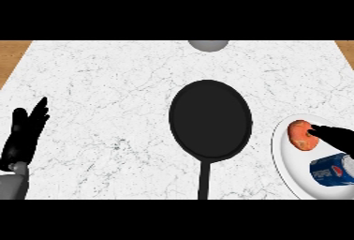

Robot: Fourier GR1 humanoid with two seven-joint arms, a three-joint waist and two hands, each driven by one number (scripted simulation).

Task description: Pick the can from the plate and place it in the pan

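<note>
Nearest me, the blue can (332, 171) is lying on its side on the white plate (285, 159) at the table's (104, 84) right edge. My right hand (337, 137) is hanging just beyond it, fingers stretched out, holding nothing, tips over the orange food item (300, 136), probably lining up the grab. My left hand (22, 136) is resting open at left, fingers up, out of the way, and the black pan (210, 119) is sitting mid-table, handle toward me.

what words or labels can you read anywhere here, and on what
can: white and red marks on blue, lettering too blurred to read
pan: no text
plate: no text
counter: no text
</note>
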